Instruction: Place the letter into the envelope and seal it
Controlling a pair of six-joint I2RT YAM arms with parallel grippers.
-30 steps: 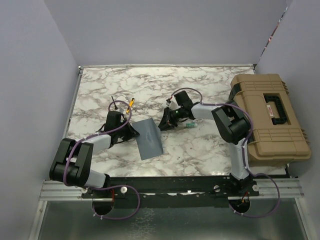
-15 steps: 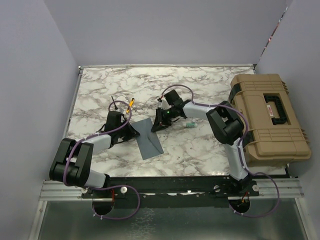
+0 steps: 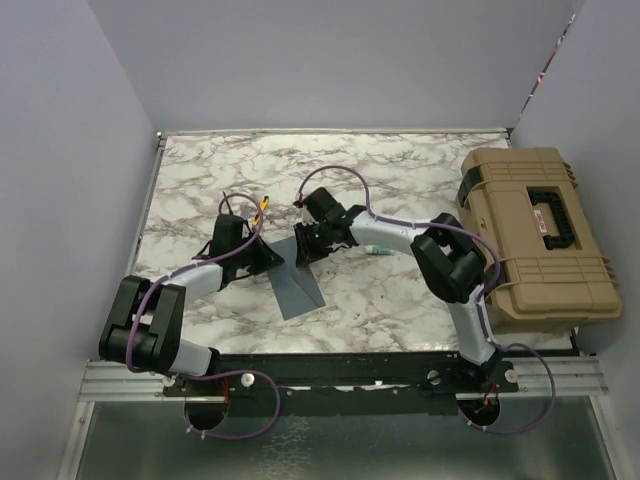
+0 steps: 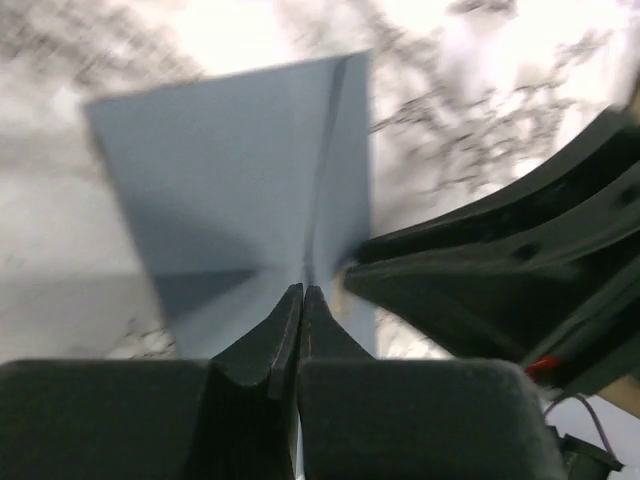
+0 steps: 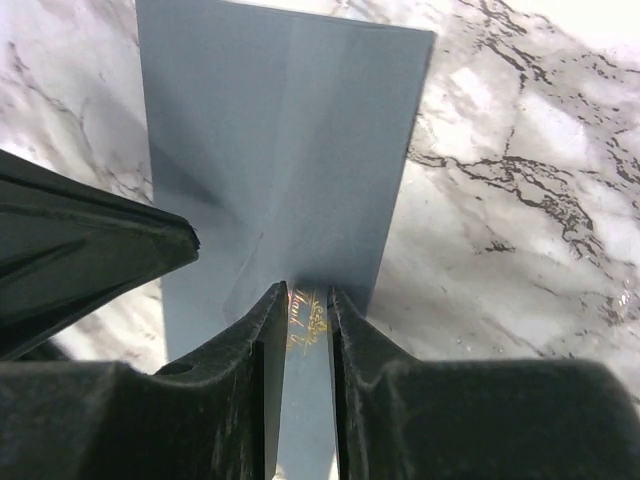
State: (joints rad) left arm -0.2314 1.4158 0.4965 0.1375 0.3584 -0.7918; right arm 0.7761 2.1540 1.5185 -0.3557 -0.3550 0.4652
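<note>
Your left hand [image 4: 302, 290] is shut and empty just above the envelope [image 3: 300, 288], lengthwise toward the counter's [image 3: 400, 170] near edge; right hand [image 5: 308, 295] slightly parted over it

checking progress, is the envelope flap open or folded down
Looks folded down: the envelope is a plain rectangle, no triangle sticking out. Sealed or not, cannot tell.

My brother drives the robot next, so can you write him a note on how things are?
Left end effector: shut, empty, just above the envelope.
Right end effector: jaws narrowly open, tips at the envelope's far end, its gold mark between them.
Envelope: on the marble table, between the arms.
Letter: not in view; maybe inside, cannot tell.
Done: unclear. Left: confirm the letter is in, then press the flap shut.
</note>
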